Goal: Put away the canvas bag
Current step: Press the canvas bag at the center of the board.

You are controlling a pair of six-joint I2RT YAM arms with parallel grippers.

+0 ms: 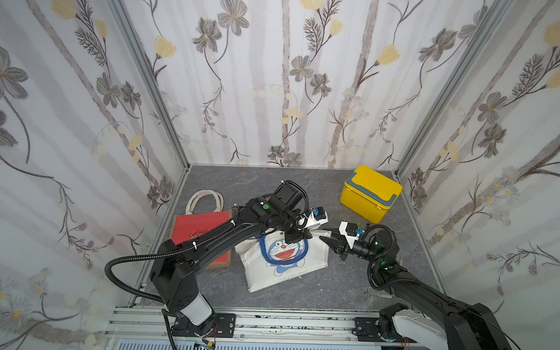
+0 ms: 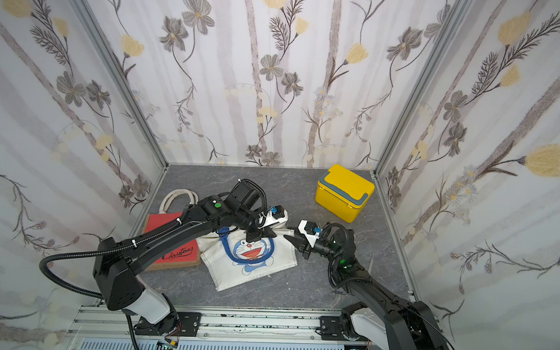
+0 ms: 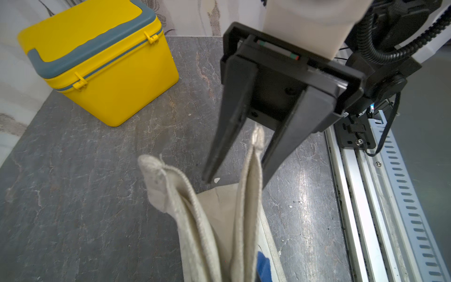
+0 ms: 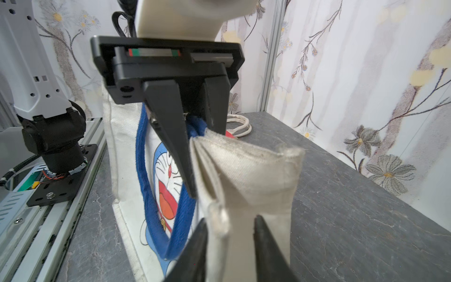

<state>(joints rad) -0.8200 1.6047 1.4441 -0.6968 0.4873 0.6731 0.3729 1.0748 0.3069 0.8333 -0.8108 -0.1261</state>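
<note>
The canvas bag (image 1: pixel 282 257) lies near the desk's (image 1: pixel 300 295) front edge, its top rim pinched by the left end effector (image 4: pixel 195 156); the right end effector (image 3: pixel 238 175) is spread astride a rim corner.

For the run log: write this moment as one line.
left gripper: shut on canvas bag rim | right gripper: open, straddling its corner fold | bag body: on table

Even bright diffuse light, soft shadows, wide-angle edge distortion, blurred wrist-view foregrounds.
</note>
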